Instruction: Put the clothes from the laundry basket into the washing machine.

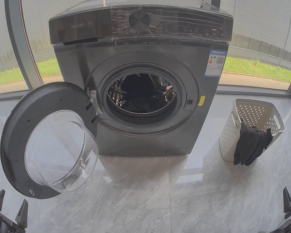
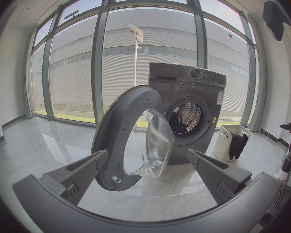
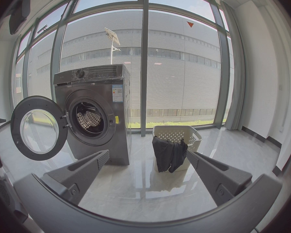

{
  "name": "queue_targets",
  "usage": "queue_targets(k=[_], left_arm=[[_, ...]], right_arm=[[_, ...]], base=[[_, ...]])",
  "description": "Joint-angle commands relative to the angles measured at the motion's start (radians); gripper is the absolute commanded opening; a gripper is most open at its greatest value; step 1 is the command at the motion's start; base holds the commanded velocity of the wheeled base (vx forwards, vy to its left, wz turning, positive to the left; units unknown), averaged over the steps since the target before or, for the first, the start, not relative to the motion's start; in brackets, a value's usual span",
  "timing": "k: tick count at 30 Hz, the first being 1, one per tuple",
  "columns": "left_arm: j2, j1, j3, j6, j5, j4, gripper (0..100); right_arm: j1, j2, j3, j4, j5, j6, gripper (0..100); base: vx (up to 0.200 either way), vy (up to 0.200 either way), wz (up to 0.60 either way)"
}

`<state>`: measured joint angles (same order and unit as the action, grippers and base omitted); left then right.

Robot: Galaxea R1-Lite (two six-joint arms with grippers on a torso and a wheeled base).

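Note:
A grey front-loading washing machine stands ahead with its round door swung wide to the left, and the drum is dark inside. To its right sits a white laundry basket with a black garment draped over its front rim. My left gripper is low at the left edge, open and holding nothing, well short of the door. Low at the right edge is my right gripper, open and holding nothing, about a metre from the basket.
Glossy grey tiled floor lies between me and the machine. Tall windows and their frames run behind the machine and basket. The open door reaches into the left part of the floor.

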<state>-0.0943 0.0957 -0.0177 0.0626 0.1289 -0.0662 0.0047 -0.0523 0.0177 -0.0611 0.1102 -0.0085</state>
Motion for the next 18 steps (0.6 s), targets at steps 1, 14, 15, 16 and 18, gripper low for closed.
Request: queue_targets(k=[1, 14, 15, 16, 18], left_arm=[[0.062, -0.102, 0.016, -0.035, -0.094, 0.002, 100], [0.094, -0.097, 0.001, -0.084, -0.121, 0.054, 100], [0.094, -0.097, -0.008, -0.092, -0.111, 0.069, 100], [0.094, -0.097, -0.010, -0.092, -0.106, 0.075, 100], [0.094, -0.099, -0.005, -0.061, -0.097, 0.072, 100]], right_arm=[[-0.011, 0.042, -0.018, 0.023, -0.050, 0.038, 100], [-0.011, 0.042, -0.018, 0.063, -0.103, 0.018, 100], [-0.011, 0.042, -0.018, 0.063, -0.101, 0.019, 100], [-0.011, 0.042, -0.018, 0.063, -0.101, 0.019, 100], [-0.011, 0.040, -0.018, 0.061, -0.101, 0.018, 100]], base=[[0.000, 0.000, 0.00], [0.000, 0.000, 0.00], [0.000, 0.000, 0.00], [0.000, 0.000, 0.00], [0.000, 0.000, 0.00]])
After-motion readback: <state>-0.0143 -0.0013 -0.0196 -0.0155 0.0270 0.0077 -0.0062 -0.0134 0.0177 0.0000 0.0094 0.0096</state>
